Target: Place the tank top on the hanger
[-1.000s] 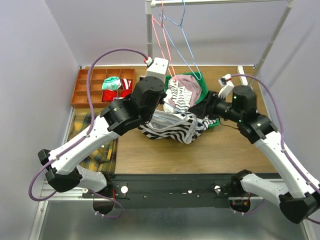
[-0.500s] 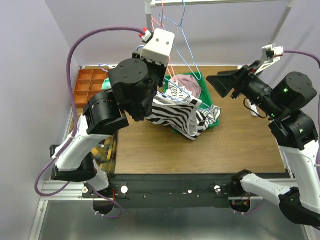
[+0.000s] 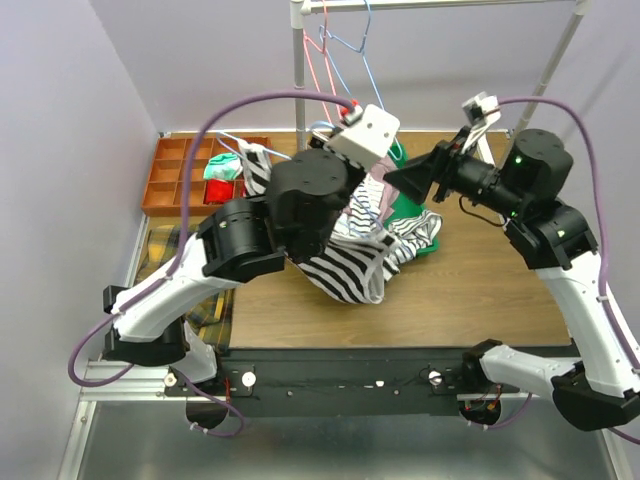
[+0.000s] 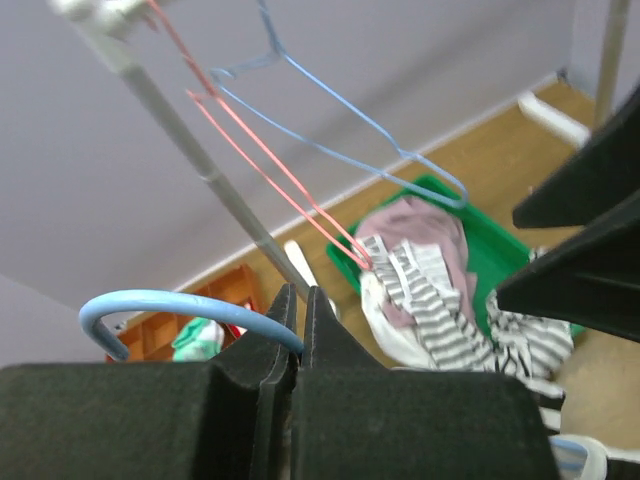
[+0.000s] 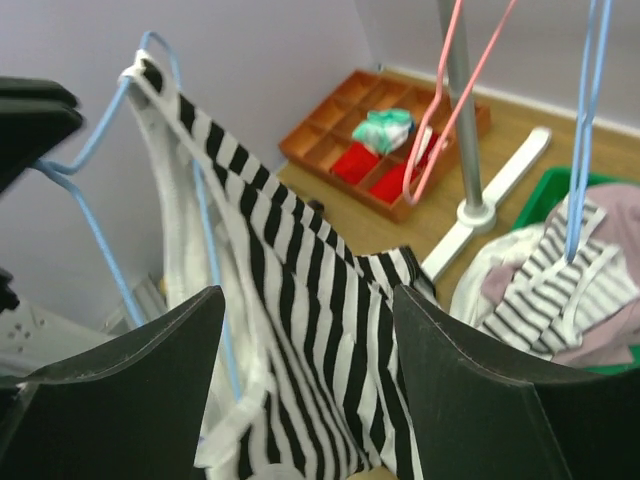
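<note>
The zebra-striped tank top (image 3: 350, 268) hangs in the air over the table on the light-blue hanger (image 5: 95, 225), one strap over the hanger's top corner. My left gripper (image 4: 298, 300) is shut on the hanger's blue wire (image 4: 185, 303); in the right wrist view it shows as black jaws (image 5: 35, 115) at the left edge. In the top view my own wrist hides it. My right gripper (image 3: 395, 180) is open and empty, pointing at the tank top (image 5: 270, 230) from the right with the cloth just ahead of its fingers (image 5: 308, 295).
A green bin (image 3: 412, 208) at the back holds a dusty-pink garment (image 4: 420, 218) and finer-striped cloth. Red hangers and another blue hanger (image 3: 345, 45) hang on the rail by the post (image 3: 297, 70). An orange compartment tray (image 3: 170, 175) and plaid cloth (image 3: 200, 300) lie left.
My left arm has swung right and higher, carrying the hanger with the tank top hanging from it. My right gripper has moved up, still open.
</note>
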Available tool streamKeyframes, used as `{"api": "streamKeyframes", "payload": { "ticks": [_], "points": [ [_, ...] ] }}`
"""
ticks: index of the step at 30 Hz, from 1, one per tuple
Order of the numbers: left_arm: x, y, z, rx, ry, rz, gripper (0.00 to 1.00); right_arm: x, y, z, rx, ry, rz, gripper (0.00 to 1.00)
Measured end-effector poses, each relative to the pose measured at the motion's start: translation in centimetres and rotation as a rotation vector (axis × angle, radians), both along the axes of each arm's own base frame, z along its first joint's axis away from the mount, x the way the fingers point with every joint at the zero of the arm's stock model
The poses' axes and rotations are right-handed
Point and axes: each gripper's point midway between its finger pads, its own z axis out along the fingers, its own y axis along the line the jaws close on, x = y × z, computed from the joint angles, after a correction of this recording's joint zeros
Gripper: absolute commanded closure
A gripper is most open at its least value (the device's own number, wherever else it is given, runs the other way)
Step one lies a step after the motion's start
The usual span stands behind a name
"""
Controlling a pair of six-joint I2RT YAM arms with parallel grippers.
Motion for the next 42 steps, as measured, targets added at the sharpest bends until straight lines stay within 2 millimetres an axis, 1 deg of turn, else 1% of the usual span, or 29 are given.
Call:
{"api": "streamKeyframes", "payload": {
  "ticks": [1, 2, 3, 5, 8, 12, 14, 17, 19, 23, 27, 29, 33, 37, 39, 42],
  "points": [
    [0.3, -0.4, -1.2, 0.015, 0.021, -0.009, 1.0, 0.0, 0.1, -0.9, -0.011, 0.018, 0.009, 0.23],
    [0.5, -1.3, -3.3, 0.032, 0.065, -0.048, 1.0, -0.1, 0.3, -1.8, -0.023, 0.035, 0.021, 0.23],
    [0.9, -1.5, -4.8, 0.055, 0.095, -0.06, 1.0, -0.2, 0.5, -2.7, -0.036, 0.05, 0.04, 0.23],
    [1.7, -1.9, -7.3, 0.058, 0.16, -0.083, 1.0, -0.5, 0.8, -3.9, -0.05, 0.069, 0.068, 0.24],
    [2.2, -2.0, -9.0, 0.037, 0.217, -0.109, 1.0, -0.9, 1.1, -5.0, -0.062, 0.085, 0.102, 0.26],
    [2.3, -2.0, -8.8, -0.026, 0.249, -0.145, 1.0, -1.6, 2.0, -6.4, -0.079, 0.106, 0.146, 0.27],
    [2.4, -2.0, -8.1, -0.059, 0.252, -0.156, 1.0, -2.2, 3.1, -7.2, -0.099, 0.112, 0.167, 0.28],
    [2.5, -1.8, -7.4, -0.091, 0.252, -0.161, 1.0, -3.5, 5.3, -8.1, -0.136, 0.107, 0.198, 0.29],
    [2.5, -1.7, -7.0, -0.107, 0.253, -0.164, 1.0, -3.8, 6.1, -8.6, -0.157, 0.101, 0.196, 0.34],
    [2.9, -1.6, -6.8, -0.131, 0.258, -0.155, 1.0, -2.8, 5.7, -8.9, -0.177, 0.092, 0.134, 0.34],
    [3.3, -1.8, -7.1, -0.133, 0.266, -0.145, 1.0, -1.7, 4.6, -8.5, -0.182, 0.074, 0.037, 0.34],
    [3.5, -1.8, -7.3, -0.133, 0.271, -0.139, 1.0, -1.6, 3.8, -7.7, -0.168, 0.051, -0.002, 0.34],
    [3.6, -1.9, -7.5, -0.131, 0.276, -0.136, 1.0, -2.2, 3.0, -5.6, -0.128, 0.004, -0.018, 0.34],
    [3.8, -2.0, -7.6, -0.129, 0.279, -0.132, 1.0, -2.5, 3.4, -4.5, -0.103, -0.015, 0.007, 0.35],
    [4.0, -2.0, -7.7, -0.128, 0.281, -0.127, 1.0, -2.5, 3.8, -4.5, -0.103, -0.011, 0.023, 0.35],
    [4.5, -2.1, -7.7, -0.128, 0.284, -0.118, 1.0, -2.3, 4.4, -5.2, -0.116, 0.007, 0.043, 0.36]
  ]
}}
